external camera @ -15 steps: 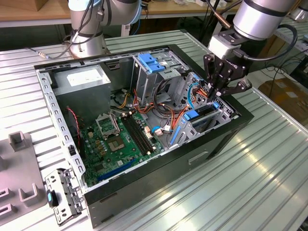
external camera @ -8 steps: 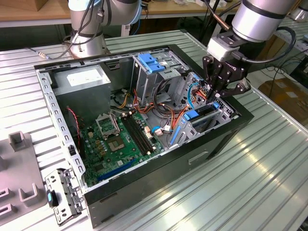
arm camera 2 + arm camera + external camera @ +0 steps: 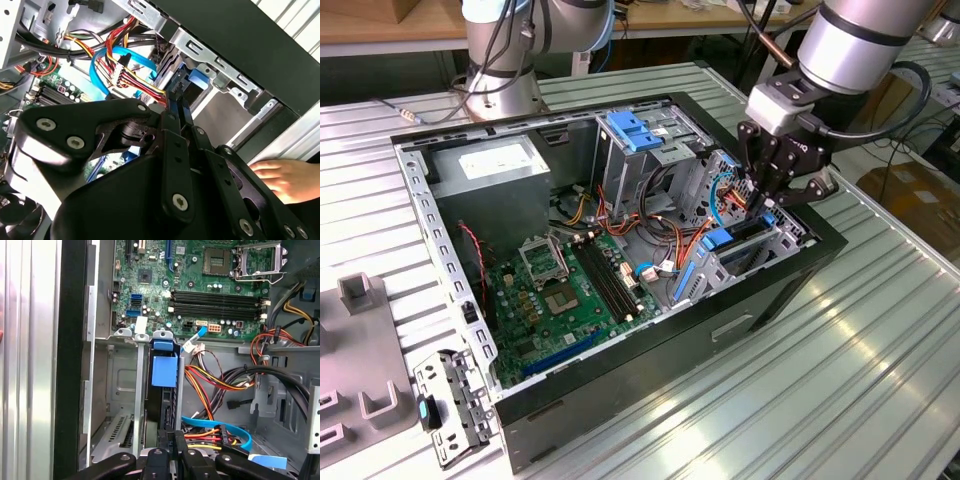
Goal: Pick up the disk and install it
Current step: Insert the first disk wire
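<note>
**At the drive cage: disk on edge, directly under the gripper**

On the exterior view's left, inside the open case (image 3: 620, 370), sits the plain grey metal box (image 3: 495, 165). Next along is the green mainboard (image 3: 560, 290), w/ the bright blue bracket (image 3: 635, 130) behind it. None of these is touched.

Further toward that view's right is the drive cage (image 3: 775, 245), and this is where the work is. The disk (image 3: 164, 372) stands on edge in a cage slot. Its blue rail tab faces the arm, and its dark body runs across the bay. The long axis thus looks roughly across the tool's own axis, not in line w/ it.

The gripper (image 3: 760, 200) hangs straight over that slot, so the disk lies dead ahead of the tips, w/ no visible offset to either side. In both wrist views the jaws are drawn together w/ only a slit between them, too narrow to span the disk's thickness. The tips (image 3: 173, 440) sit at or just beside the disk's near edge; actual contact can't be made out. Orange, red and blue cables (image 3: 125, 70) crowd just beside the tool.

Furthest right, outside the case wall, a person's hand (image 3: 285, 177) rests near the arm.

Judgement: the disk seems already partly seated, not carried.
</note>
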